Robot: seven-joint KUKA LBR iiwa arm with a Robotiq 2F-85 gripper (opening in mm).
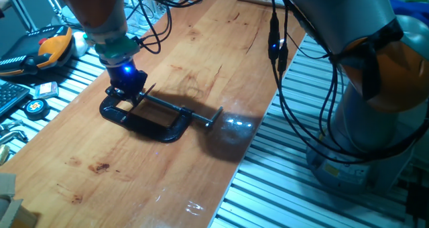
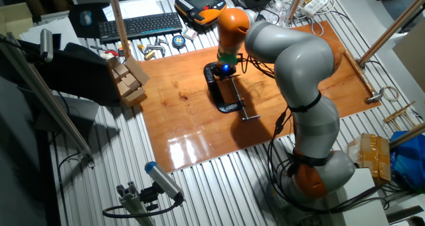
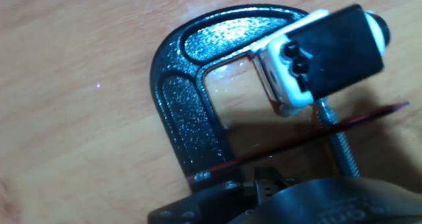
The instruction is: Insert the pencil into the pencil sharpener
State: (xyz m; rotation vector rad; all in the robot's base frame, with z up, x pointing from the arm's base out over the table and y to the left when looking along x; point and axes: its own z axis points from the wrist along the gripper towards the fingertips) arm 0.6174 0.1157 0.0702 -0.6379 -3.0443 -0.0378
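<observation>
A robot claw (image 1: 125,88) hovers low over a black C-clamp (image 3: 188,112); its grip cannot be made out. The red pencil (image 3: 297,141) shows right by the claw, the pencil sharpener (image 3: 320,53) beyond.

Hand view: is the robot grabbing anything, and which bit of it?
That cannot be made out. The thin red pencil shows right by the gripper, but whether it is held, and where, can't be told, as the grip itself is hidden.

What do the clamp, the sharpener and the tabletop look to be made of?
Clamp: probably cast metal, black pebbled paint that glints; its screw rod is bare threaded steel. Pencil sharpener: likely smooth plastic, white body and black top. Table: glossy varnished wood with visible grain and knots.
</observation>
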